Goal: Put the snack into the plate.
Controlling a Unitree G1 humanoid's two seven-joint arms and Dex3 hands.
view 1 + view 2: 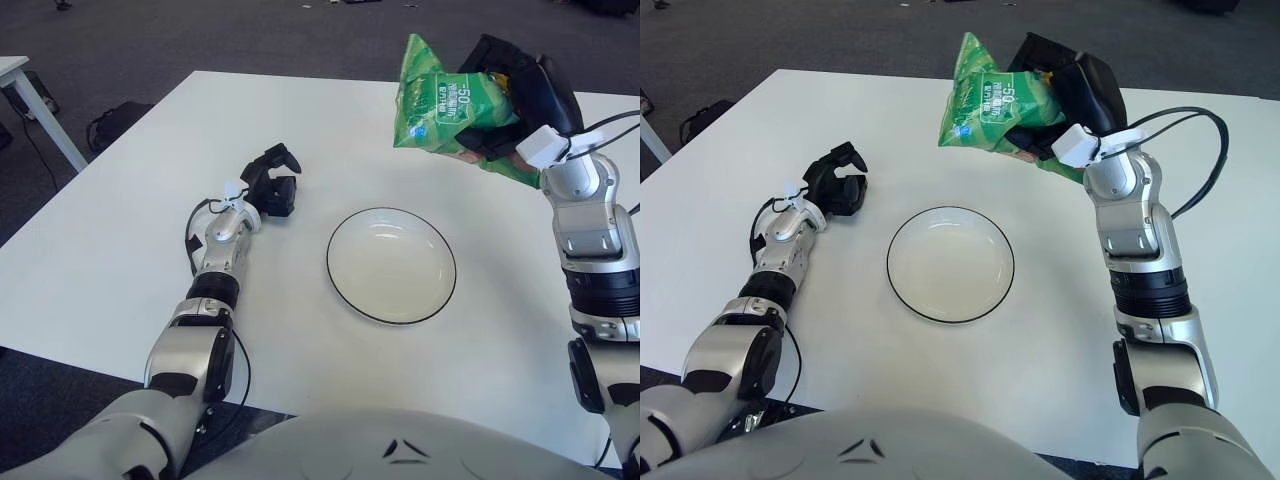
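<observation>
Right hand [520, 90] clamped on green snack bag [445, 100], aloft at 1 o'clock of empty plate [391, 265] | bag judged light, soft, crinkly, slippery; grip mid-body | left hand [272, 182] idle at plate's 9 o'clock, fingers curled, empty

**Snack bag held aloft beyond the plate**

The right hand [1065, 95] grips a green snack bag [990, 100], holding it in the air above the white worktop [1060, 330], up and to the right of the plate [950, 263]. The bag is tilted, its printed face turned toward the camera; the dark fingers wrap its right side and seem to press into the lower edge, though the exact contact is hard to make out. The plate, white with a dark rim, lies flat near the worktop's middle. The left hand [837, 187] shows to the left of the plate, well apart from it, fingers curled and holding nothing.
</observation>
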